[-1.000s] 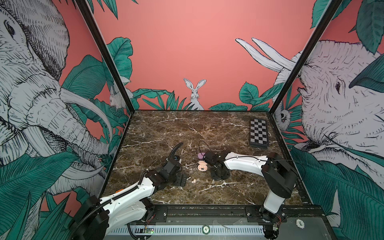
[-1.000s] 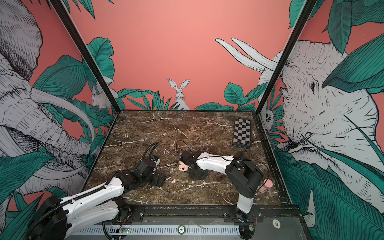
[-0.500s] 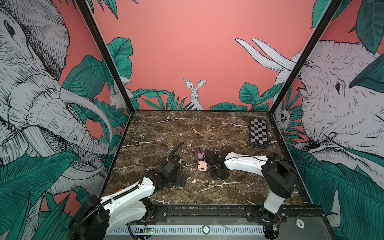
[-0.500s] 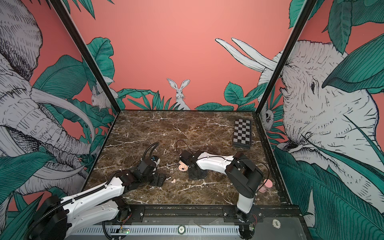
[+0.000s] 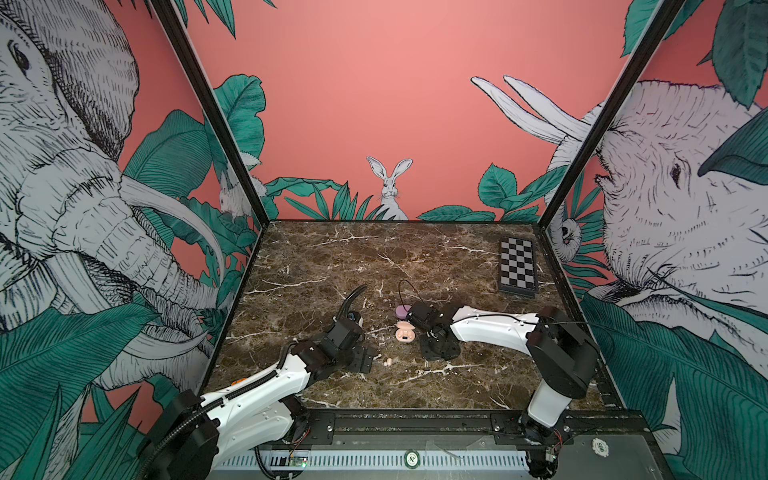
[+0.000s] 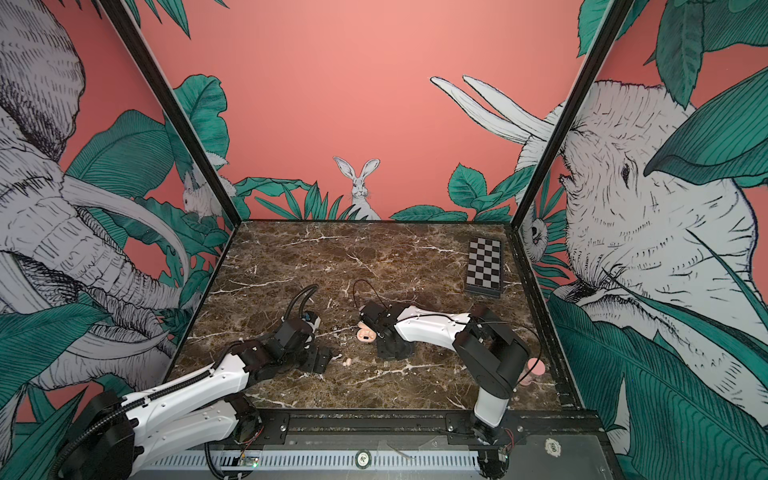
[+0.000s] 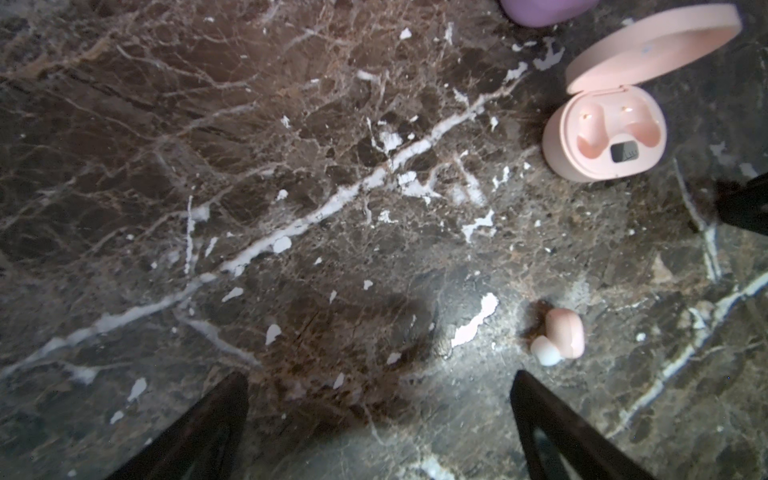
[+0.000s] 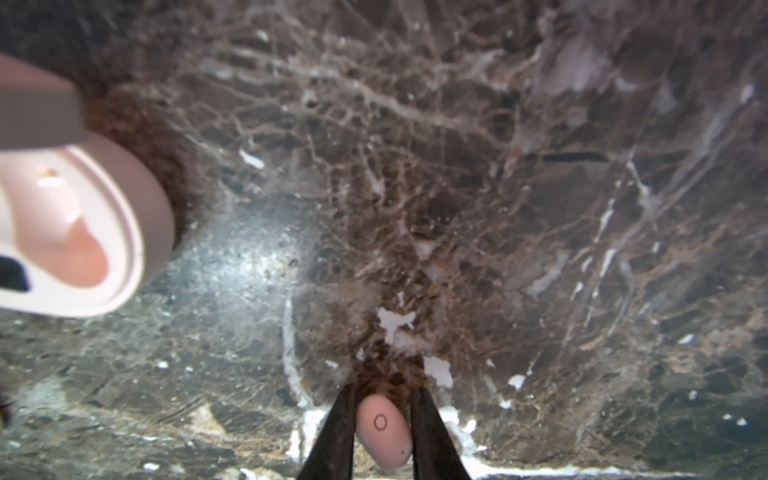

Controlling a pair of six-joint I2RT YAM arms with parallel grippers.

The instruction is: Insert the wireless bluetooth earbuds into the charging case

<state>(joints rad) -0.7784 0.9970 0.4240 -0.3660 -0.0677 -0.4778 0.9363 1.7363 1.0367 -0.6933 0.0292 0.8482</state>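
Right fingers [image 8: 382, 432] slightly tighter on peach earbud [image 8: 384, 430], arms unmoved, left fingers [image 7: 378, 428] spread.

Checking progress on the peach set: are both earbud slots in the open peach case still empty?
Yes. In the left wrist view the open peach case shows two bare slots, and one peach earbud lies on the table.

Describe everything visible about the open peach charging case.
The peach charging case is a smooth, matte, pebble-shaped plastic shell resting on the marble table. Its hinged lid stands open. Both moulded earbud wells look empty, showing small gold contacts, with a small dark display between them. Nothing grips it; a lilac case sits just beyond it.
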